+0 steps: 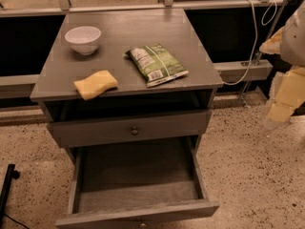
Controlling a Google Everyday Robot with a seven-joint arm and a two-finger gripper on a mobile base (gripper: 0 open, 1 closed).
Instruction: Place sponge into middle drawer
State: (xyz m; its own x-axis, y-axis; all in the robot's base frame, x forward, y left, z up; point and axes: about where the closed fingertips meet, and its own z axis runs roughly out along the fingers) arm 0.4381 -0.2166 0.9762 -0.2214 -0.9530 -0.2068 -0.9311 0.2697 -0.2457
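Note:
The pale yellow sponge point(95, 84) lies on the grey cabinet top point(124, 27), near its front left edge. The middle drawer point(138, 175) is pulled out wide open at the bottom of the cabinet, and its flat floor is bare. My gripper point(280, 109) hangs at the far right of the view, beside the cabinet and well away from the sponge, over the speckled floor. It holds nothing that I can see.
A white bowl point(83, 38) stands at the back left of the top. A green snack bag point(156, 63) lies right of the sponge. A partly open drawer with a round knob point(134, 130) sits above the wide-open drawer. A white cable point(250, 42) hangs behind.

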